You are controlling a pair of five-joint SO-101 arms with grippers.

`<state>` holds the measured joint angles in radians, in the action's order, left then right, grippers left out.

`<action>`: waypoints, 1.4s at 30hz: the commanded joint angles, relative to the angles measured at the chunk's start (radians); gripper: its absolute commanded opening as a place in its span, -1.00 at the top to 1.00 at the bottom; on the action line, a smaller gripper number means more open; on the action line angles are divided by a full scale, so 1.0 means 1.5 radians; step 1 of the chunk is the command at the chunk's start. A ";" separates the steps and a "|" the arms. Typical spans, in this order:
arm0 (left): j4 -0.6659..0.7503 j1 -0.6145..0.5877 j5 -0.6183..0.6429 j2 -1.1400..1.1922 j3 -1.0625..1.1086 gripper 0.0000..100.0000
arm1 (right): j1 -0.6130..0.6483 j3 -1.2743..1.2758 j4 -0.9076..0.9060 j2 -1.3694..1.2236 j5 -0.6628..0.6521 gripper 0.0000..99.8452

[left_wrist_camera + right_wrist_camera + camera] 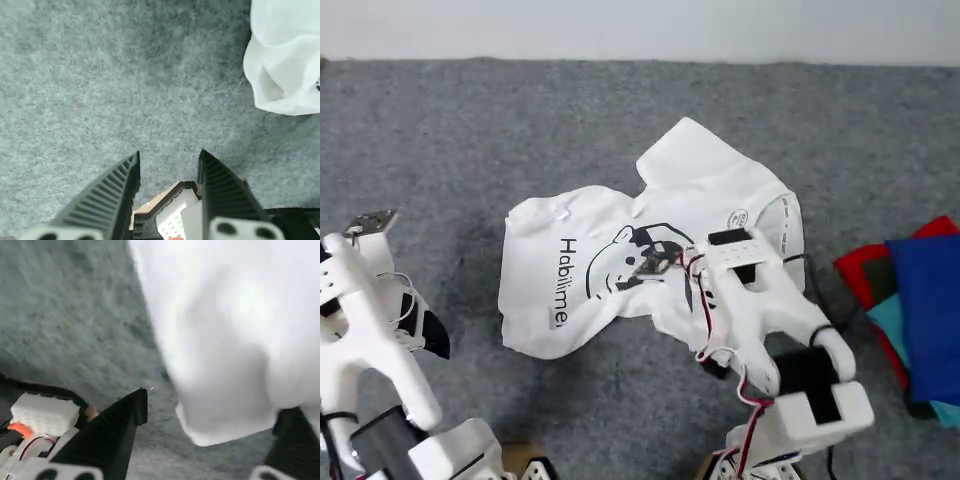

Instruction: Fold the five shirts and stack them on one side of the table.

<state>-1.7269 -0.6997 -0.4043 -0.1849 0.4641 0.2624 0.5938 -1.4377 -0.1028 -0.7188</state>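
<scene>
A white shirt [590, 270] lies crumpled at the centre of the table [470, 130]. It looks soft and light, likely to slump, and best taken by hem or shoulders. The right gripper [655, 262], reaching in from 5 o'clock, hangs with jaws apart over a fold of cloth. The left gripper [169, 155], at 8 o'clock, gapes above bare table. Folded shirts [915, 310] sit at 3 o'clock.

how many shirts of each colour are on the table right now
white shirt: 1
red shirt: 1
blue shirt: 1
teal shirt: 1
total: 4 clear shirts; a dark layer between the red shirt and the teal shirt may be a fifth, but I cannot tell
</scene>
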 commanded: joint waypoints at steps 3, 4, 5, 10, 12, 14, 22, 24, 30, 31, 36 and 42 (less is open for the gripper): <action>-0.021 -0.001 -0.009 -0.028 -0.003 0.64 | -0.026 0.009 0.030 -0.043 -0.001 0.69; -0.021 -0.001 -0.009 -0.028 -0.003 0.64 | -0.035 0.008 0.037 -0.041 -0.002 0.74; -0.021 -0.001 -0.009 -0.028 -0.003 0.64 | -0.046 0.008 0.043 -0.038 -0.003 0.77; -0.021 -0.001 -0.020 -0.028 -0.004 0.64 | -0.100 0.010 0.033 -0.019 -0.030 0.84; -0.021 -0.001 -0.033 -0.028 -0.004 0.64 | -0.124 0.010 0.017 -0.010 -0.055 0.84; -0.021 -0.001 -0.037 -0.028 -0.003 0.64 | -0.154 0.008 0.006 0.002 -0.080 0.84; -0.021 0.003 -0.073 -0.028 -0.002 0.64 | -0.287 0.008 -0.053 0.038 -0.184 0.84; -0.021 0.003 -0.089 -0.028 -0.002 0.64 | -0.319 0.008 -0.053 0.043 -0.200 0.84; -0.021 0.003 -0.129 -0.028 -0.002 0.64 | -0.392 0.008 -0.066 0.050 -0.257 0.84; -0.021 0.003 -0.134 -0.028 -0.002 0.64 | -0.403 0.008 -0.066 0.050 -0.269 0.84; -0.021 0.003 -0.145 -0.028 -0.002 0.64 | -0.444 0.008 -0.084 0.050 -0.308 0.92; -0.021 0.004 -0.146 -0.028 -0.009 0.64 | -0.450 0.007 -0.152 0.074 -0.326 0.82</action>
<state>-1.7269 -0.6997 -0.6130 -0.1849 0.4641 -0.3974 0.6153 -1.6111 -0.0568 -1.1945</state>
